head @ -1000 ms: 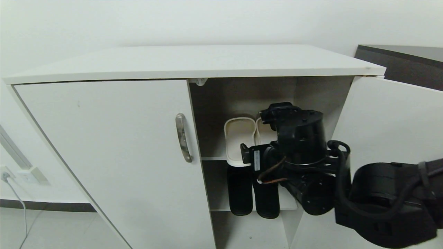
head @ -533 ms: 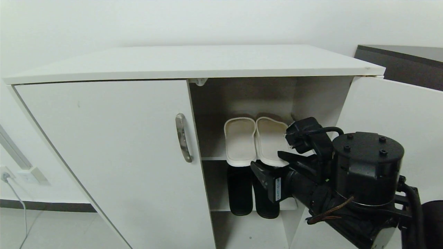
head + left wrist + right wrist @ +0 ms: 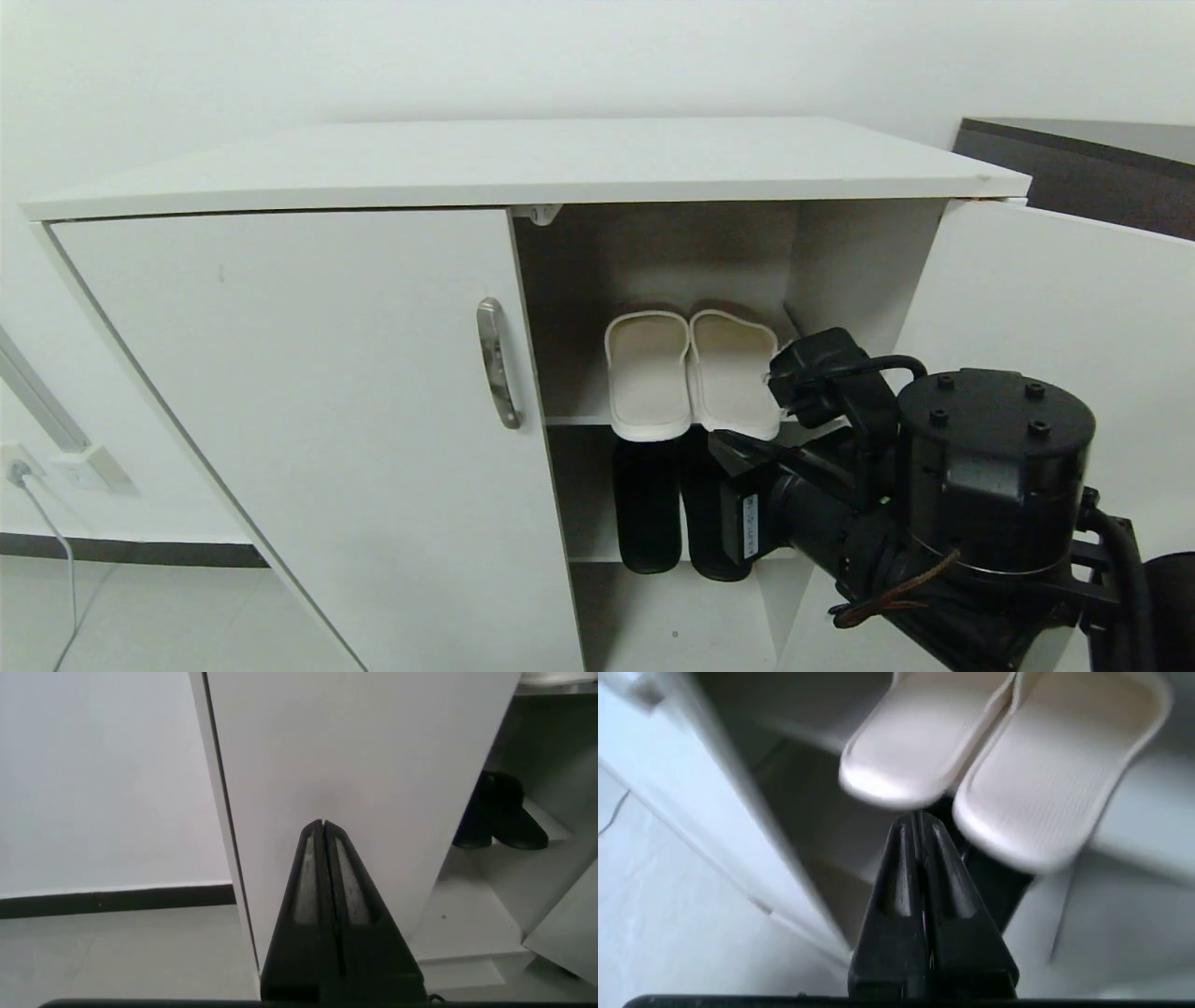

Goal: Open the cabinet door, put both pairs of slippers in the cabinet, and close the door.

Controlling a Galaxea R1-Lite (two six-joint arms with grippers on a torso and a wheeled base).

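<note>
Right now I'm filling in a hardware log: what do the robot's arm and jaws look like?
The right arm is matt black, with a round cap bearing four bolts, a thick black cable, thin brown wires and a white label. The jaws are slim black tapering blades, greyish along their faces.

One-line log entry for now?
white slippers: upper shelf | black slippers: lower shelf | right door: open | left door: shut | right tool: shut, empty, before shelves | left tool: shut, empty

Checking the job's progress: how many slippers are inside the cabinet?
4. Two cream rubber slippers side by side on the upper shelf; two black slippers side by side on the shelf below, one partly behind the arm.
</note>
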